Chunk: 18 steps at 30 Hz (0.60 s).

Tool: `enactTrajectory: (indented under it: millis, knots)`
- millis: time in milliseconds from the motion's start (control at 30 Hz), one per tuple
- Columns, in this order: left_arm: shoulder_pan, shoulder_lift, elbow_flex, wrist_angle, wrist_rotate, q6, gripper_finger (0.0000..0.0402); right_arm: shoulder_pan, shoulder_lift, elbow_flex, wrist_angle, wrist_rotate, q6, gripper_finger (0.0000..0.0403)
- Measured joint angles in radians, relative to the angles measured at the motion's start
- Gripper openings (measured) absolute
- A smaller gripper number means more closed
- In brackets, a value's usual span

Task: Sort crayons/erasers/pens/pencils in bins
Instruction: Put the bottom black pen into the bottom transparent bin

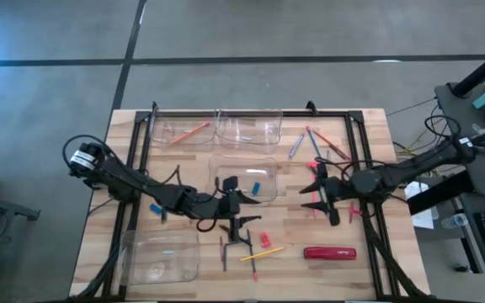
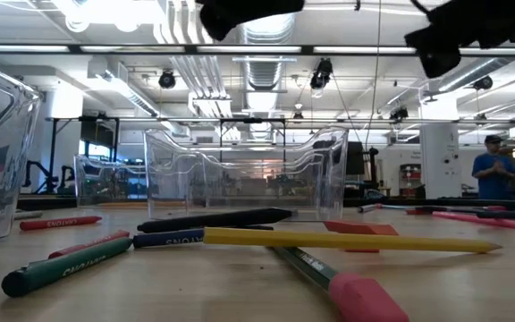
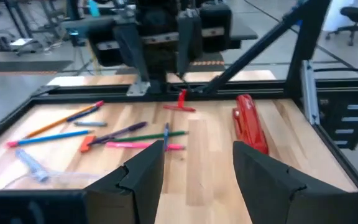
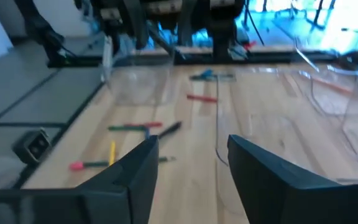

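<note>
Currently both the left gripper (image 1: 236,204) and right gripper (image 1: 320,193) are hovering mid-frame with fingers apart, empty, risking knocking the centre bin (image 1: 244,159) while descending

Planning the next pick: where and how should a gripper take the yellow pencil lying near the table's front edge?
Grip the yellow pencil at mid-length, from straight above, jaws across its thin shaft. It lies flat and slanted, so turn the wrist to match. Its middle looks clear of the red eraser.
</note>
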Motion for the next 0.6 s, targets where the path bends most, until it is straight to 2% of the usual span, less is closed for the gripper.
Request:
enactTrajectory:
  millis: [200, 433, 600]
  knots:
    - [-0.004, 0.020, 0.119, -0.237, 0.043, -0.013, 0.0175, 0.009, -0.069, 0.003, 0.001, 0.000, -0.014, 0.0178]
    - [-0.037, 0.093, 0.116, -0.271, 0.053, -0.057, 0.0175, 0.009, -0.057, -0.027, 0.007, 0.003, -0.009, 0.0176]
    - [-0.059, 0.150, 0.149, -0.303, 0.054, -0.054, 0.0175, 0.009, -0.029, -0.049, 0.074, 0.002, -0.010, 0.0176]
